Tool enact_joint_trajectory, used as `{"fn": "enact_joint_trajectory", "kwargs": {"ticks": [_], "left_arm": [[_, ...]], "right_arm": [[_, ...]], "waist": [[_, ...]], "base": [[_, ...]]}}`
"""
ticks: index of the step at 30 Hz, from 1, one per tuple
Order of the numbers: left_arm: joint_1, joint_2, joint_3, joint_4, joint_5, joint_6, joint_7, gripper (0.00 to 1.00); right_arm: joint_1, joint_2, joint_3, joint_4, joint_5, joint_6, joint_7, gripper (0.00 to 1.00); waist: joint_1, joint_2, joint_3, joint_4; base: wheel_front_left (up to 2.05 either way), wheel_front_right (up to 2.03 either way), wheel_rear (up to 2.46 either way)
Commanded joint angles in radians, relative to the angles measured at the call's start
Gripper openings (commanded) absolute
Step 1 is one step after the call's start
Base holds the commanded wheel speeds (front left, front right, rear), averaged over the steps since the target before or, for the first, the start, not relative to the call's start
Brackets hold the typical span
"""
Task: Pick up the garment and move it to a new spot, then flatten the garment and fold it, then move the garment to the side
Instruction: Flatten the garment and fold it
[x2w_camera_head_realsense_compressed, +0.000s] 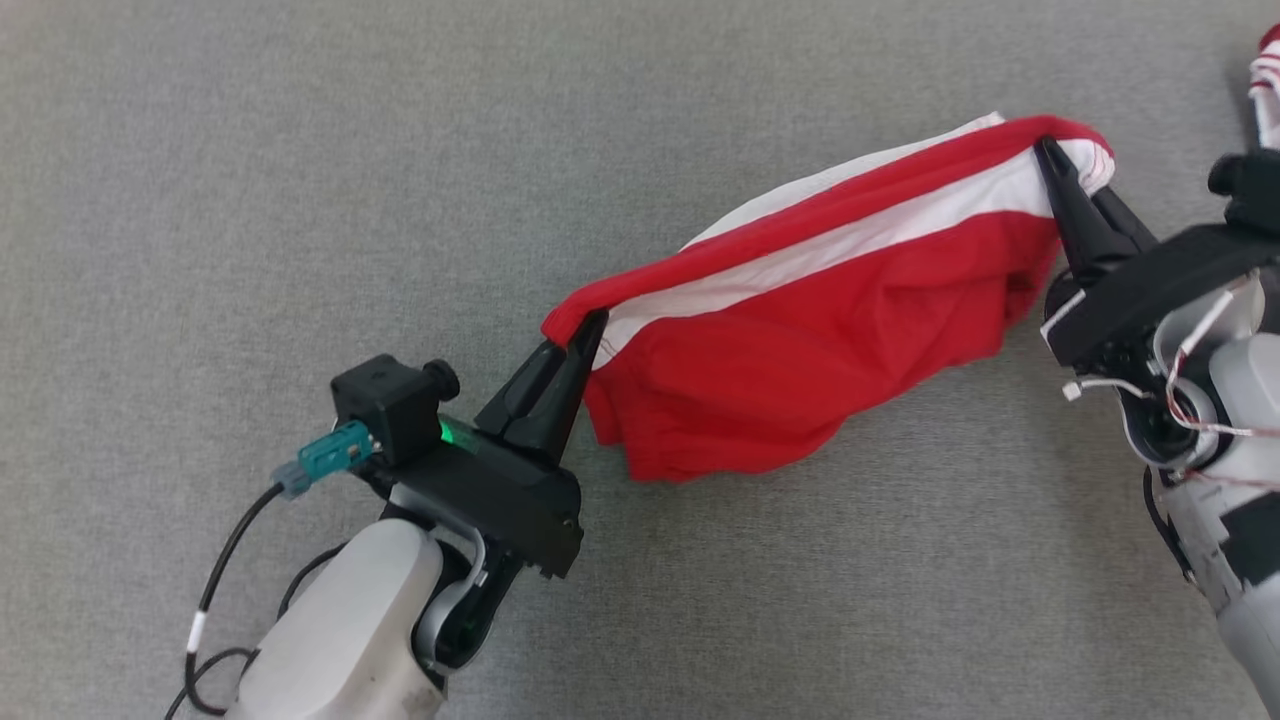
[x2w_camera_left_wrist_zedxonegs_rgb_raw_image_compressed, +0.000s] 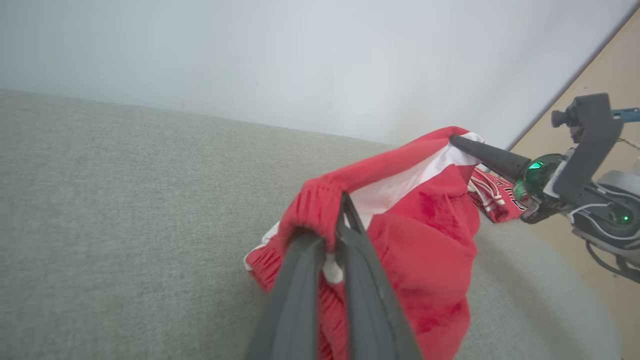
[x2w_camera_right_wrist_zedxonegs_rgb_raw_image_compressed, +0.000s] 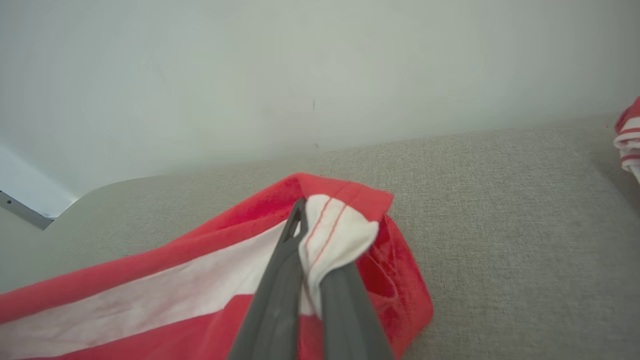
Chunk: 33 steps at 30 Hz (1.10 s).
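Observation:
A red garment (x2w_camera_head_realsense_compressed: 790, 350) with a white stripe hangs stretched between my two grippers above the grey fabric surface (x2w_camera_head_realsense_compressed: 300, 150). My left gripper (x2w_camera_head_realsense_compressed: 590, 325) is shut on its left end, where the ribbed red band (x2w_camera_left_wrist_zedxonegs_rgb_raw_image_compressed: 315, 205) bunches over the fingers. My right gripper (x2w_camera_head_realsense_compressed: 1048, 150) is shut on the right end, pinching a white and red hem (x2w_camera_right_wrist_zedxonegs_rgb_raw_image_compressed: 335, 235). The cloth sags between the two grips and its lower edge lies close to the surface. In the left wrist view the garment (x2w_camera_left_wrist_zedxonegs_rgb_raw_image_compressed: 425, 240) droops past my fingers, with the right gripper (x2w_camera_left_wrist_zedxonegs_rgb_raw_image_compressed: 457, 141) holding the far corner.
A second red and white striped cloth (x2w_camera_head_realsense_compressed: 1268, 75) lies at the far right edge of the surface. A pale wall (x2w_camera_left_wrist_zedxonegs_rgb_raw_image_compressed: 300, 60) rises behind the surface. A tan floor (x2w_camera_left_wrist_zedxonegs_rgb_raw_image_compressed: 615, 65) shows past the surface's right edge.

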Motion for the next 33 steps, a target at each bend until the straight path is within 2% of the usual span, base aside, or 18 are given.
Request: {"fn": "enact_joint_trajectory", "kwargs": {"ticks": [1, 5, 6, 7, 8, 16, 23, 29, 33], "left_arm": [[-0.012, -0.004, -0.006, 0.010, -0.002, 0.001, 0.000, 0.00], [-0.039, -0.012, -0.019, 0.043, -0.014, 0.001, 0.000, 0.00], [-0.041, -0.013, -0.023, 0.052, -0.015, 0.001, 0.000, 0.00], [-0.044, -0.014, -0.025, 0.058, -0.013, 0.001, 0.000, 0.17], [-0.047, -0.014, -0.024, 0.062, -0.008, 0.001, 0.000, 0.98], [0.012, -0.006, 0.042, 0.065, 0.046, 0.001, 0.000, 1.00], [0.105, 0.017, 0.112, 0.023, 0.085, 0.001, 0.000, 1.00], [0.220, 0.014, 0.287, -0.100, 0.159, 0.042, 0.000, 1.00], [0.287, -0.011, 0.422, -0.192, 0.272, 0.072, 0.000, 1.00]], "right_arm": [[-0.015, 0.002, 0.008, 0.022, -0.005, -0.003, -0.006, 0.00], [-0.068, -0.002, 0.041, 0.122, -0.007, -0.003, -0.032, 0.00], [-0.076, 0.000, 0.049, 0.140, -0.004, -0.003, -0.039, 0.28], [-0.083, -0.002, 0.060, 0.154, -0.005, -0.003, -0.047, 0.49], [-0.089, -0.003, 0.070, 0.165, -0.001, -0.003, -0.055, 1.00], [-0.085, -0.053, 0.166, 0.186, 0.022, -0.003, -0.103, 1.00], [-0.047, -0.105, 0.206, 0.175, 0.059, -0.003, -0.126, 1.00], [-0.023, -0.122, 0.220, 0.195, 0.079, -0.003, -0.141, 1.00], [-0.038, -0.120, 0.223, 0.230, 0.085, -0.003, -0.140, 1.00]], "waist": [[-0.0003, -0.0002, 0.018, 0.015], [-0.0003, -0.0002, 0.025, 0.019], [-0.0003, -0.0002, 0.024, 0.019], [-0.0003, -0.0002, 0.024, 0.018], [-0.0003, -0.0002, 0.022, 0.017], [-0.0003, -0.0002, -0.025, -0.003], [-0.0003, -0.0002, -0.068, -0.003], [-0.0003, -0.0002, -0.083, 0.010], [-0.0003, -0.0002, -0.076, 0.030]], "base": [[0.00, 0.00, 0.00], [0.00, 0.00, 0.00], [0.00, 0.00, 0.00], [0.00, 0.00, 0.00], [0.00, 0.00, 0.00], [0.00, 0.00, 0.00], [0.00, 0.00, 0.00], [0.00, 0.00, 0.00], [0.00, 0.00, 0.00]]}}
